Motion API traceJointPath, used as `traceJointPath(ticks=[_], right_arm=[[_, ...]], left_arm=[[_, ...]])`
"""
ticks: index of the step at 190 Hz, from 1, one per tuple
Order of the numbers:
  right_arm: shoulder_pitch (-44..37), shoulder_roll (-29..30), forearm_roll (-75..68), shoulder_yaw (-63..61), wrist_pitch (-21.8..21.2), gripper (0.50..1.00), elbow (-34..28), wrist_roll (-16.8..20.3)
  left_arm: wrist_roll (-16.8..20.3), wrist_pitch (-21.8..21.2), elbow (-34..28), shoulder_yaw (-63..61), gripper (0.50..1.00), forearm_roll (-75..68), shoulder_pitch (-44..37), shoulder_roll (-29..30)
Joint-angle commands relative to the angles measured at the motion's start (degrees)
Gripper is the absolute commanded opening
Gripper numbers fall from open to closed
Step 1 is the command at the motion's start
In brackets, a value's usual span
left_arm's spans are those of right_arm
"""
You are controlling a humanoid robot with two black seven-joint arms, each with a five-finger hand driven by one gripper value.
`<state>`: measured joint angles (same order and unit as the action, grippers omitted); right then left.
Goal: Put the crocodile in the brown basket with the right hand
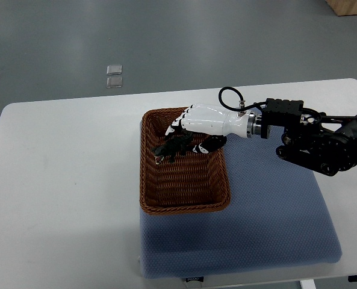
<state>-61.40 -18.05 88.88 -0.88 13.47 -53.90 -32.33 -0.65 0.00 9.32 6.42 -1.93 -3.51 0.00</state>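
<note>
Crocodile [171, 148] is inside the brown basket's [184, 208] outline, at its far end, low over the weave. I can't tell if it's touching the bottom. Right hand [202, 123] has fingers and thumb open around it. Transport looks done from my side. What's left: pull the arm clear.
</note>
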Motion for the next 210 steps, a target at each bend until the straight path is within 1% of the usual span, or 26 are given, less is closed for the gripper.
traceJointPath(ticks=[1, 28, 46, 54, 62, 63, 65, 66, 69, 72, 81, 85, 99, 119, 139, 153, 161, 166, 170, 177, 182, 193, 210], right_arm=[[1.0, -0.1, -0.2, 0.0, 1.3, 0.938, 0.0, -0.1], [1.0, -1.4, -0.5, -0.2, 1.4, 0.936, 0.0, -0.2], [0.9, -3.2, -4.2, -1.7, 0.3, 0.934, 0.0, 0.4], [0.8, -3.6, -7.2, -2.4, -1.0, 0.934, 0.0, 1.2], [0.7, -4.1, -10.8, -3.0, -3.7, 0.934, 0.0, 2.5], [0.7, -4.4, -11.7, -3.3, -4.7, 0.934, 0.0, 2.9], [0.7, -4.4, -11.7, -3.3, -4.7, 0.934, 0.0, 2.9], [0.6, -4.5, -12.7, -3.5, -5.5, 0.934, 0.0, 3.3], [0.6, -4.8, -13.6, -3.8, -6.3, 0.934, 0.0, 3.7], [0.6, -5.3, -15.5, -4.4, -8.3, 0.934, 0.0, 4.5], [0.6, -6.5, -19.7, -5.9, -12.0, 0.934, 0.0, 5.9], [0.7, -7.3, -22.9, -7.1, -14.6, 0.934, 0.2, 6.7], [0.8, -8.2, -30.4, -8.9, -20.1, 0.934, 0.5, 8.2], [0.8, -9.5, -42.3, -9.1, -25.2, 0.936, 1.9, 9.3], [0.9, -9.7, -53.0, -9.0, -28.8, 0.936, 4.6, 9.6], [1.0, -9.8, -60.5, -8.8, -33.3, 0.936, 7.6, 10.2], [1.2, -9.8, -64.8, -8.7, -36.3, 0.936, 9.3, 11.3], [1.6, -9.8, -68.1, -8.8, -38.3, 0.936, 10.5, 12.7], [1.8, -9.8, -69.3, -8.8, -38.9, 0.936, 10.7, 13.2], [2.5, -9.8, -74.0, -9.0, -40.9, 0.936, 11.8, 15.6], [2.7, -9.8, -76.4, -9.0, -41.6, 0.936, 12.1, 16.9], [3.3, -9.9, -84.2, -8.9, -42.9, 0.936, 12.6, 20.9], [4.6, -9.8, -94.3, -8.9, -43.5, 0.936, 13.8, 26.3]], left_arm=[[0.0, 0.0, 0.0, 0.0, 1.0, 0.0, 0.0, 0.0], [0.0, 0.0, 0.0, 0.0, 1.0, 0.0, 0.0, 0.0], [0.0, 0.0, 0.0, 0.0, 1.0, 0.0, 0.0, 0.0], [-0.1, 0.0, 0.0, -0.1, 1.0, 0.0, 0.0, 0.0], [0.0, 0.0, 0.0, 0.0, 1.0, 0.0, 0.0, 0.0], [0.0, 0.0, 0.0, 0.0, 1.0, 0.0, 0.0, 0.0], [0.0, 0.0, 0.0, 0.0, 1.0, 0.0, 0.0, 0.0], [0.0, 0.0, 0.0, 0.0, 1.0, 0.0, 0.0, 0.0], [0.0, 0.0, 0.0, 0.0, 1.0, 0.0, 0.0, 0.0], [0.0, 0.0, 0.0, 0.0, 1.0, 0.0, 0.0, 0.0], [-0.1, 0.0, 0.0, 0.0, 1.0, 0.0, 0.0, 0.0], [0.0, 0.0, 0.0, 0.0, 1.0, 0.0, 0.0, 0.0], [-0.1, 0.0, 0.0, 0.0, 1.0, 0.0, 0.0, 0.0], [0.0, 0.0, 0.0, 0.0, 1.0, 0.0, 0.0, 0.0], [0.0, 0.0, 0.0, 0.0, 1.0, 0.0, 0.0, 0.0], [0.0, 0.0, 0.0, 0.0, 1.0, 0.0, 0.0, 0.0], [0.0, 0.0, 0.0, 0.0, 1.0, 0.0, 0.0, 0.0], [-0.1, 0.0, 0.0, 0.0, 1.0, 0.0, 0.0, 0.0], [-0.1, 0.0, 0.0, 0.0, 1.0, 0.0, 0.0, 0.0], [0.0, 0.0, 0.0, -0.1, 1.0, 0.0, 0.0, 0.0], [0.0, 0.0, 0.0, 0.0, 1.0, 0.0, 0.0, 0.0], [0.0, 0.0, 0.0, 0.0, 1.0, 0.0, 0.0, 0.0], [-0.1, 0.0, 0.0, -0.1, 1.0, 0.0, 0.0, 0.0]])
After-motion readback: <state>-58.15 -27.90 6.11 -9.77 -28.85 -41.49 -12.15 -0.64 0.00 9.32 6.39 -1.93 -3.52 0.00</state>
